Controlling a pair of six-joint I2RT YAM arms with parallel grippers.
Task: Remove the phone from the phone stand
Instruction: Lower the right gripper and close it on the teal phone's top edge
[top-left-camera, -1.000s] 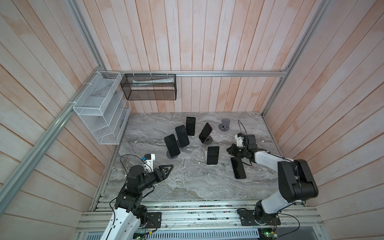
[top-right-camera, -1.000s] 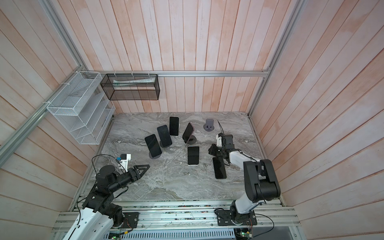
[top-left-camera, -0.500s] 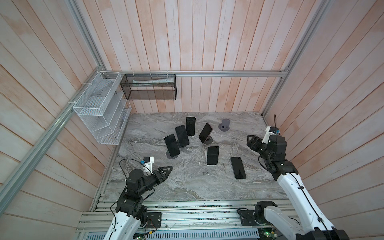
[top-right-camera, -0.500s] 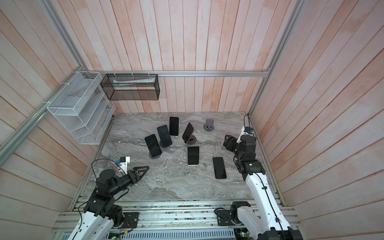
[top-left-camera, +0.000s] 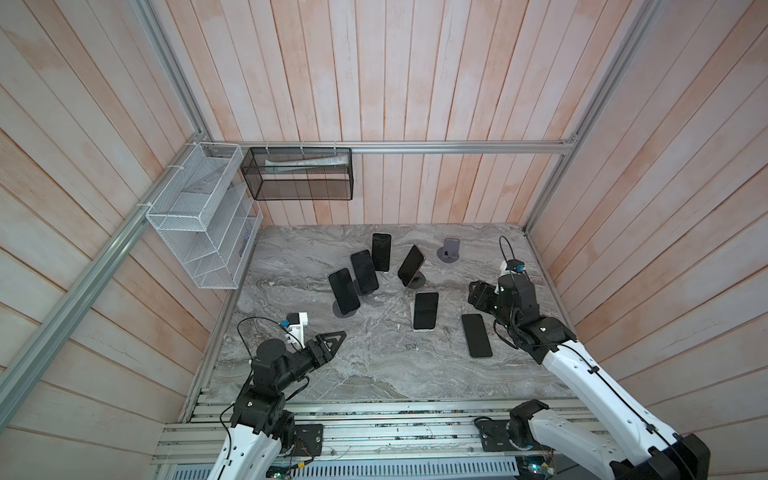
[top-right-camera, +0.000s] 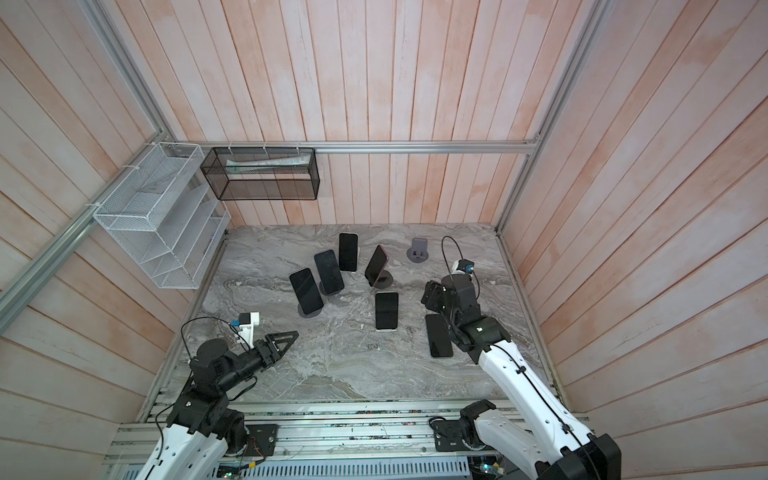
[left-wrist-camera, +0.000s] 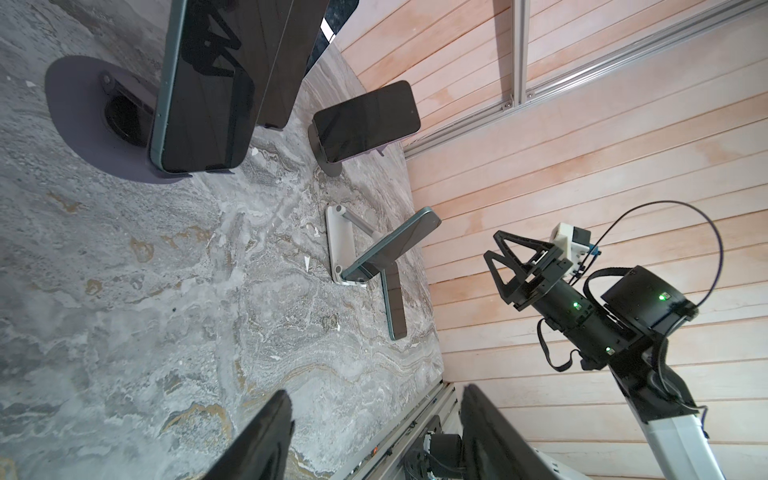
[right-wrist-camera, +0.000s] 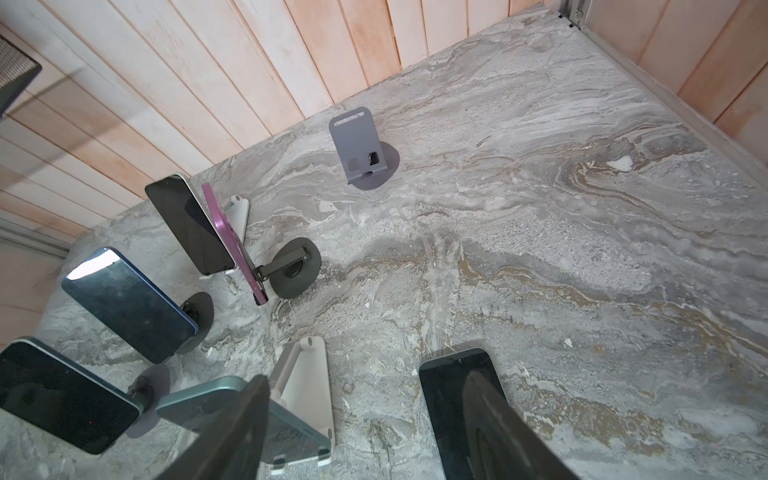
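A dark phone (top-left-camera: 476, 336) (top-right-camera: 439, 336) lies flat on the marble table, screen up, with nothing holding it. Far behind it stands an empty grey phone stand (top-left-camera: 449, 250) (right-wrist-camera: 359, 145). My right gripper (top-left-camera: 473, 293) (right-wrist-camera: 365, 378) hangs above the table just behind the flat phone (right-wrist-camera: 442, 399), open and empty. My left gripper (top-left-camera: 341, 333) (left-wrist-camera: 376, 390) hovers over the front left of the table, open with nothing between its fingers. Several more phones rest on stands, among them one on a white stand (top-left-camera: 425, 309) and a purple one (top-left-camera: 410, 266).
Three other phones on stands cluster at the middle back (top-left-camera: 381, 251) (top-left-camera: 364, 272) (top-left-camera: 343, 291). A white wire rack (top-left-camera: 203, 216) and a black mesh basket (top-left-camera: 301, 174) hang on the walls at the back left. Wooden walls close in the table (top-left-camera: 374, 374).
My right gripper was shut low by the flat phone; it has opened, risen and drawn back to the right, then come back left and down to just behind the phone, which has stayed on the table. The left arm has barely moved.
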